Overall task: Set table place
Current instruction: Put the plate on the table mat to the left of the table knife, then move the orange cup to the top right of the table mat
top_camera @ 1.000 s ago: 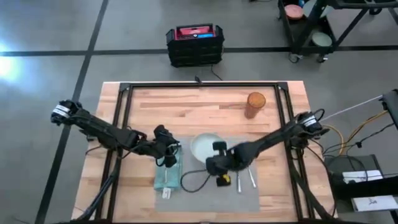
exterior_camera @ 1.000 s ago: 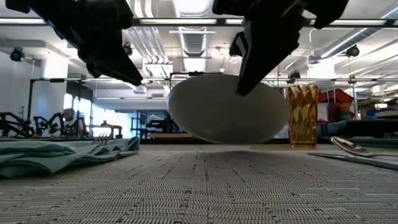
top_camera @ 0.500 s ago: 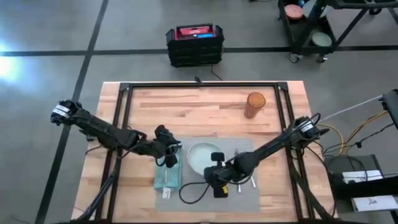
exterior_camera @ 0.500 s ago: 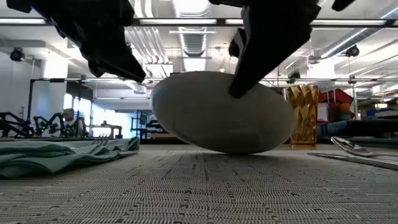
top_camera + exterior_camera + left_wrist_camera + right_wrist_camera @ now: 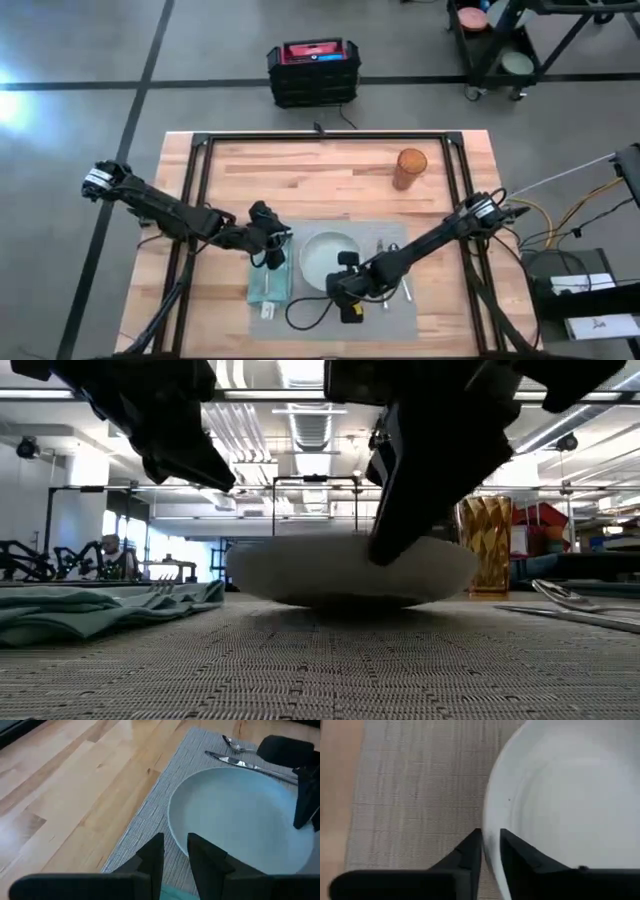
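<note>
Plate (image 5: pixel 325 257) is held tilted just above the placemat (image 5: pixel 395 305), near the middle of the table (image 5: pixel 300 165). The right gripper (image 5: pixel 490 851) pinches the plate's near rim, one finger inside the bowl, one outside. The left gripper (image 5: pixel 175 855) hovers at the mat's left edge, above the teal napkin (image 5: pixel 270 285), fingers close together with a thin gap and nothing between them. Right of the plate lie a spoon (image 5: pixel 235 742) and knife (image 5: pixel 240 762) on the mat. An amber glass (image 5: pixel 410 167) stands well apart at the far right.
</note>
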Controlling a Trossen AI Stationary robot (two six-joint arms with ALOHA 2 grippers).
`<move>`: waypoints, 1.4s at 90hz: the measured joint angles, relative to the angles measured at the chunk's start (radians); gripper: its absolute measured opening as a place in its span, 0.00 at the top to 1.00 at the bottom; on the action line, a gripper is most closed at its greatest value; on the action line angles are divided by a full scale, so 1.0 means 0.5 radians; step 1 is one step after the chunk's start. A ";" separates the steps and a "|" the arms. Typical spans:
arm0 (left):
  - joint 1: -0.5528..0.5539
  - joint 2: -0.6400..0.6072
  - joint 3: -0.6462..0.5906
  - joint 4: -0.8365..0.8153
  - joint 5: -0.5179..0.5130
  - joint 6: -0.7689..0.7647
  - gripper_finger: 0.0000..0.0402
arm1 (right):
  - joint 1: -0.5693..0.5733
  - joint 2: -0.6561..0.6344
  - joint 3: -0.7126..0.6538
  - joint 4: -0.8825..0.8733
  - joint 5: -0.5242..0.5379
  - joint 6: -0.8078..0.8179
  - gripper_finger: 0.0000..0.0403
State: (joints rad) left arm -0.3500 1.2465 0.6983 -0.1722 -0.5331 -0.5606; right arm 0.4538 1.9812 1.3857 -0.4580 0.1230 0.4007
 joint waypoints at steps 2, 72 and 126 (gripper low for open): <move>0.000 0.000 0.000 0.002 0.000 0.001 0.82 | 0.000 0.000 0.000 0.002 -0.001 0.001 0.79; -0.002 -0.001 -0.001 0.016 0.091 -0.005 0.82 | -0.624 -1.018 0.052 -1.442 0.560 -0.151 0.42; -0.002 -0.001 -0.001 0.018 0.092 -0.014 0.82 | -1.786 -1.274 -0.432 -1.421 0.222 -0.591 0.45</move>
State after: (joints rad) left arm -0.3508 1.2459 0.6979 -0.1630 -0.4870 -0.5678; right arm -0.4390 1.3440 1.1697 -1.1686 0.2340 0.1055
